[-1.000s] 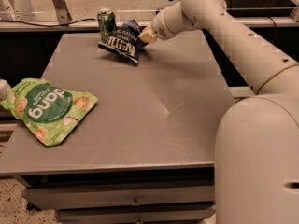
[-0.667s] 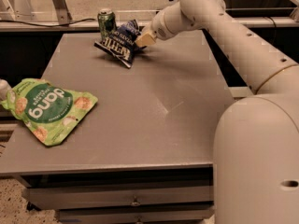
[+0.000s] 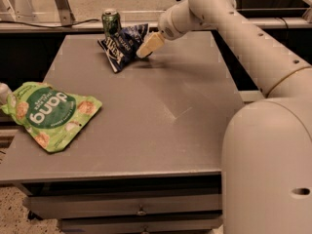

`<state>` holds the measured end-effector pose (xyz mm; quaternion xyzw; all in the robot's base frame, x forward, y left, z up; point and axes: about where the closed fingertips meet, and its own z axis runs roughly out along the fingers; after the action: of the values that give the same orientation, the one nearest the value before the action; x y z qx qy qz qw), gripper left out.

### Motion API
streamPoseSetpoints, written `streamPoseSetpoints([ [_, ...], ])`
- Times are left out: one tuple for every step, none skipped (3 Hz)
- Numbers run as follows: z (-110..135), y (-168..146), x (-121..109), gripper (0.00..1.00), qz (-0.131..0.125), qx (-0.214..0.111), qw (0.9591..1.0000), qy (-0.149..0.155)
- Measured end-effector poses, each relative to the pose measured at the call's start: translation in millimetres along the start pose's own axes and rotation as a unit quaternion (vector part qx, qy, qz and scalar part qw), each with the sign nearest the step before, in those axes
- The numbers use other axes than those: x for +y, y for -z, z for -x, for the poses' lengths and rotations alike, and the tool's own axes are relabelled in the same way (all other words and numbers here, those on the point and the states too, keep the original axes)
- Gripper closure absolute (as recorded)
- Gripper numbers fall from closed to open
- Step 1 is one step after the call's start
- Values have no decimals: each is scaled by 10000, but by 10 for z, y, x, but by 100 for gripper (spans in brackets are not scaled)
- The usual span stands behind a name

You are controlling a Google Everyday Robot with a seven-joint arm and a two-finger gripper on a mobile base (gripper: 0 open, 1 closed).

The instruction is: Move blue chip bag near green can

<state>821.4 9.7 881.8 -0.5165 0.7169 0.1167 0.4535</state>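
The blue chip bag [image 3: 122,47] is a dark navy crinkly bag at the far end of the grey table [image 3: 161,111]. It is tilted up on its lower left corner. The green can [image 3: 111,22] stands upright just behind the bag's left side, very close to it or touching. My gripper [image 3: 148,46] reaches in from the right on the white arm, and its cream fingers [image 3: 152,43] are open, one pressing against the bag's right edge.
A large light-green "dang" bag [image 3: 48,112] lies at the table's left front. A small white object [image 3: 4,91] sits at the left edge. A metal frame [image 3: 58,4] runs behind the table. My white arm and base [image 3: 268,145] fill the right side.
The gripper has tipped the blue chip bag further up from its earlier tilt, and has brought it slightly closer to the green can. The can and the green bag have not moved.
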Motion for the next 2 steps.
streamPoseSetpoints([
  [-22, 50, -78, 0, -71, 69, 9999, 46],
  [-134, 310, -189, 0, -115, 82, 9999, 35],
])
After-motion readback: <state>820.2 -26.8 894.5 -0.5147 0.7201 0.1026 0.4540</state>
